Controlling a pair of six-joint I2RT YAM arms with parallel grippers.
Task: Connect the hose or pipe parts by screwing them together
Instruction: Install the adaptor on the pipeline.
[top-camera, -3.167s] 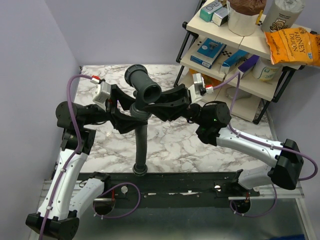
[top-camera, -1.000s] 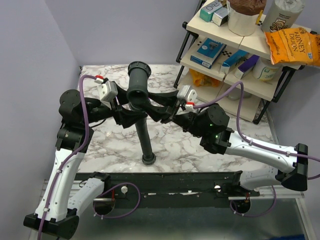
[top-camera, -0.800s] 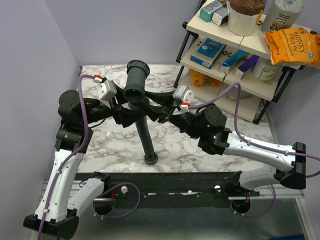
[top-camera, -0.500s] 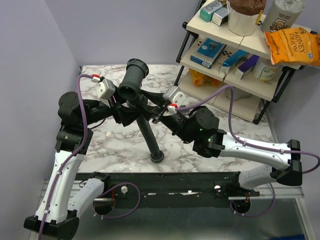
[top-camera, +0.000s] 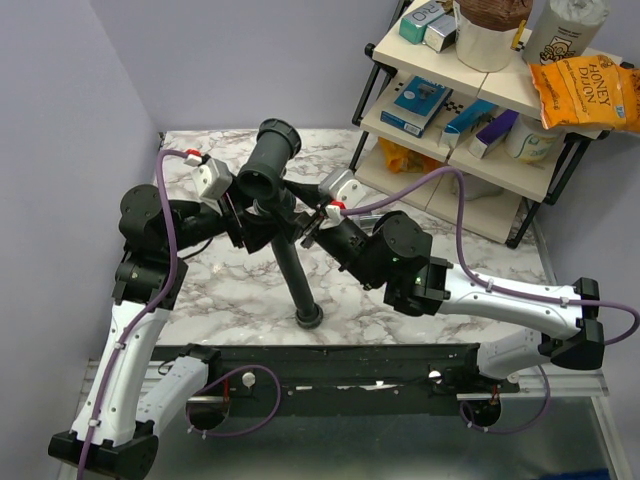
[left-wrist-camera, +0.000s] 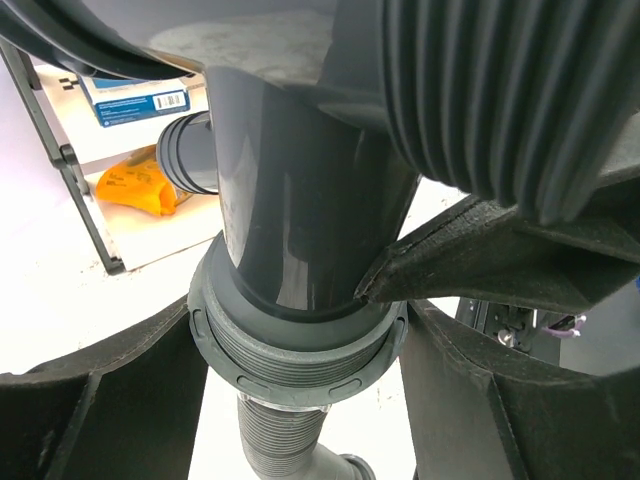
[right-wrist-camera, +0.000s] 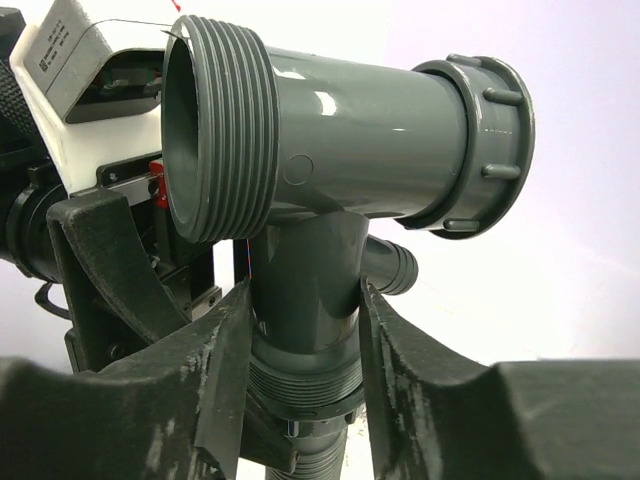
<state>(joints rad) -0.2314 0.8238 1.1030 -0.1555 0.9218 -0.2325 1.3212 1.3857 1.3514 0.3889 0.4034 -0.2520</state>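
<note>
The dark grey Y-shaped fitting is held up above the marble table, its threaded open end facing the near left. From its stem the ribbed hose hangs down to a free collar end near the table. My left gripper comes in from the left and is shut on the hose's upper collar nut. My right gripper comes in from the right, its fingers pressed on both sides of the fitting's stem just above that nut.
A shelf rack with boxes, a tub and an orange snack bag stands at the back right. A black rail runs along the near table edge. Purple walls close the left and back sides.
The fitting has turned so its open end faces more to the near left, and the hose's lower end has swung right. The right arm has shifted left and rolled; the left arm moved about as much.
</note>
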